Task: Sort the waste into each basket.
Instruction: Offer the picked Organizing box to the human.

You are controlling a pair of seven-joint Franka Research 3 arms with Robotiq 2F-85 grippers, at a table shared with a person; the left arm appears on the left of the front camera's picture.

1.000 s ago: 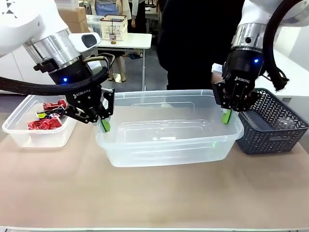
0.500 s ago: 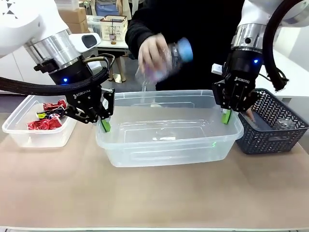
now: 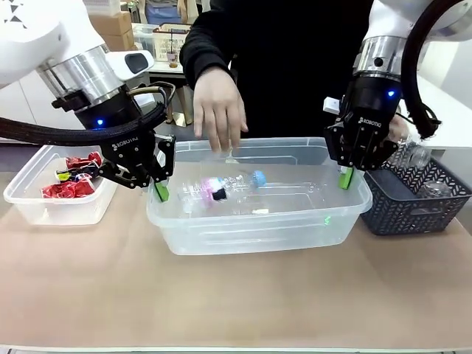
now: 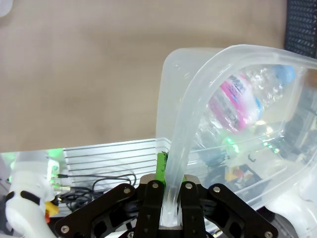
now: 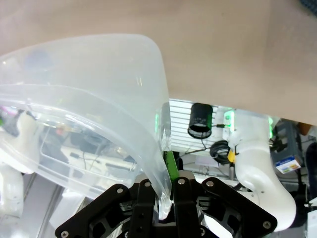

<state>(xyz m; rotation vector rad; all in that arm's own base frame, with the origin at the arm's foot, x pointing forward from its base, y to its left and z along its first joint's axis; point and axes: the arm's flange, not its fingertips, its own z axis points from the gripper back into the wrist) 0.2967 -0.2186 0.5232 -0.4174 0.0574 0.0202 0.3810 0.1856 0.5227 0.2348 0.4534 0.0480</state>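
A large clear basket (image 3: 258, 232) stands mid-table, lifted slightly at its ends by both arms. My left gripper (image 3: 161, 190) is shut on its left rim, seen close in the left wrist view (image 4: 171, 171). My right gripper (image 3: 344, 177) is shut on its right rim (image 5: 166, 148). Inside lies a clear bottle (image 3: 225, 186) with a pink label and a blue cap, also visible through the wall (image 4: 237, 99). A person's hand (image 3: 217, 110) hovers open above the basket. A smaller clear basket (image 3: 22, 203) at the left holds crushed red cans (image 3: 70, 184).
A dark grey lattice basket (image 3: 417, 210) stands at the right, with a clear bottle (image 3: 436, 189) in it. The person's other hand (image 3: 398, 129) holds another clear bottle (image 3: 414, 155) above it. Brown table surface lies bare in front.
The person's hand brought a bottle over the large basket and let it drop in. The other hand lifted a bottle out of the dark basket. Both arms stayed still.
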